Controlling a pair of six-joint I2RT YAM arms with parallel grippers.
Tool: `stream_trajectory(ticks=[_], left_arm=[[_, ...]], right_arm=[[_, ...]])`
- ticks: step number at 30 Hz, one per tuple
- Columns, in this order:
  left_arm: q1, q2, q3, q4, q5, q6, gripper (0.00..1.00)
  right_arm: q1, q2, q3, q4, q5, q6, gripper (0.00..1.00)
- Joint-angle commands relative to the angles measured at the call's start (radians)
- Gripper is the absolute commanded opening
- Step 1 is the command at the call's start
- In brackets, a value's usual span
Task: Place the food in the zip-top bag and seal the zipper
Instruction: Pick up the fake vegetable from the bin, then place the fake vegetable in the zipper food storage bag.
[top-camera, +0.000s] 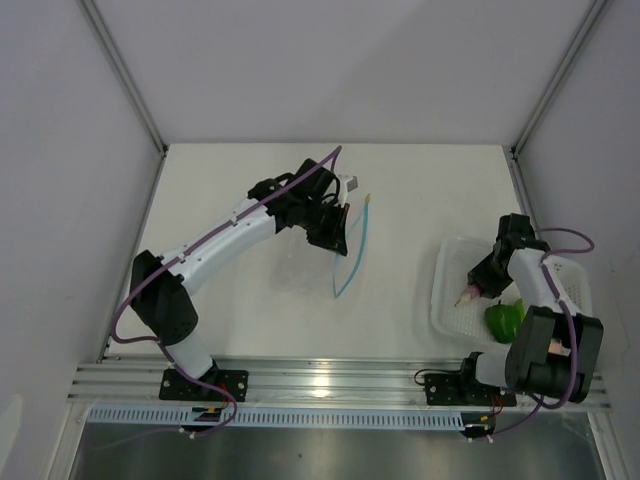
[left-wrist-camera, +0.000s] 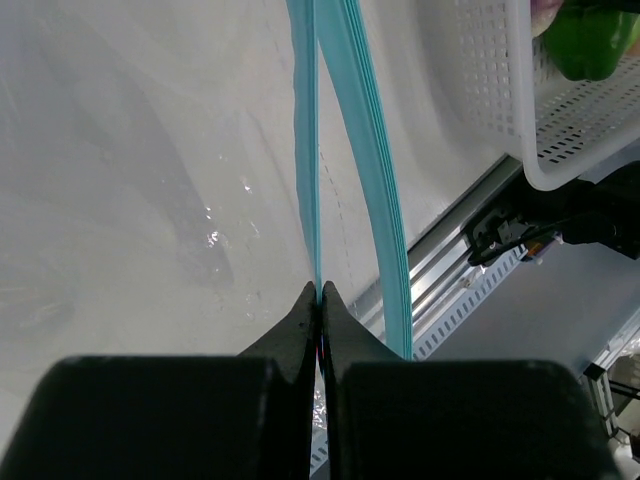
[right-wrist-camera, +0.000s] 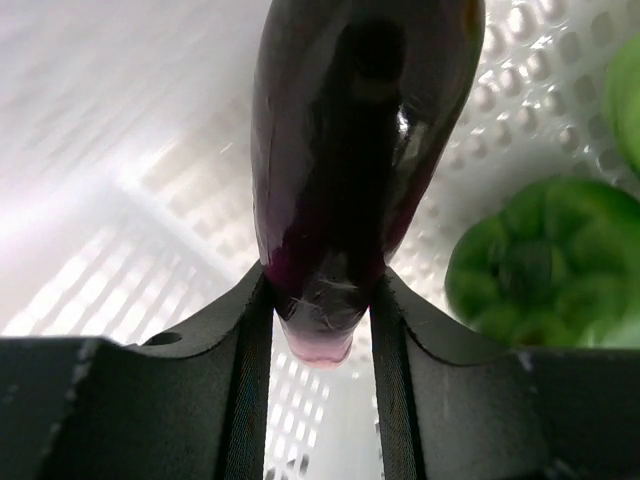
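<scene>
Pinching zipper with left end effector | right end effector clamping purple eggplant over white basket

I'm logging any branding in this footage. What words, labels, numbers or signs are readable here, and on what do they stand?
No text can be read in any view.
The zip-top bag, zipper, white basket, eggplant and green pepper: no print showing.
The tiny yellowish tag at the left arm's base: too small to read.
</scene>
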Motion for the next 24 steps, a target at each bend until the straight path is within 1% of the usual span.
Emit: stream_trajectory(ticks=[1, 4, 6, 7, 9, 10, 12, 13, 14, 16, 17, 20, 21, 23, 24], left_arm=[[0.008, 0.018, 0.051, 0.002, 0.034, -0.011, 0.01], [0.010, 0.032, 0.073, -0.007, 0.034, -0.024, 0.00], [0.011, 0.035, 0.085, -0.012, 0.032, -0.031, 0.01], [0.010, 0.036, 0.087, -0.012, 0.032, -0.042, 0.01], [0.011, 0.035, 0.090, -0.012, 0.020, -0.054, 0.01], [0.011, 0.033, 0.087, -0.007, 0.022, -0.062, 0.01], [0.011, 0.035, 0.093, -0.004, 0.017, -0.063, 0.01], [0.010, 0.036, 0.096, -0.012, 0.008, -0.065, 0.01], [0.011, 0.039, 0.104, -0.015, 0.002, -0.067, 0.01], [0.010, 0.039, 0.105, -0.019, -0.006, -0.071, 0.01], [0.008, 0.038, 0.105, -0.019, -0.008, -0.073, 0.01], [0.004, 0.029, 0.101, -0.022, -0.029, -0.077, 0.01], [-0.001, 0.027, 0.098, -0.022, -0.035, -0.077, 0.01], [-0.012, 0.019, 0.087, -0.019, -0.058, -0.079, 0.01], [-0.013, 0.015, 0.082, -0.015, -0.063, -0.079, 0.01]], right_arm=[[0.024, -0.145, 0.042, -0.055, -0.054, -0.060, 0.00], [0.075, -0.205, 0.099, -0.129, -0.081, -0.080, 0.00], [0.109, -0.260, 0.152, -0.129, -0.155, -0.095, 0.00], [0.119, -0.272, 0.165, -0.112, -0.273, -0.104, 0.00], [0.159, -0.259, 0.215, -0.063, -0.436, -0.130, 0.00], [0.181, -0.245, 0.235, -0.051, -0.588, -0.130, 0.00], [0.242, -0.196, 0.297, -0.037, -0.685, -0.123, 0.00], [0.318, -0.178, 0.318, -0.038, -0.727, -0.124, 0.00], [0.346, -0.161, 0.340, -0.054, -0.788, -0.139, 0.00], [0.412, -0.136, 0.373, -0.045, -0.847, -0.146, 0.00], [0.423, -0.133, 0.374, -0.016, -0.926, -0.143, 0.00], [0.455, -0.110, 0.343, 0.058, -1.064, -0.078, 0.00], [0.466, -0.104, 0.335, 0.078, -1.147, -0.058, 0.00], [0.512, -0.084, 0.314, 0.135, -1.221, -0.009, 0.00], [0.527, -0.078, 0.312, 0.146, -1.221, 0.001, 0.00]])
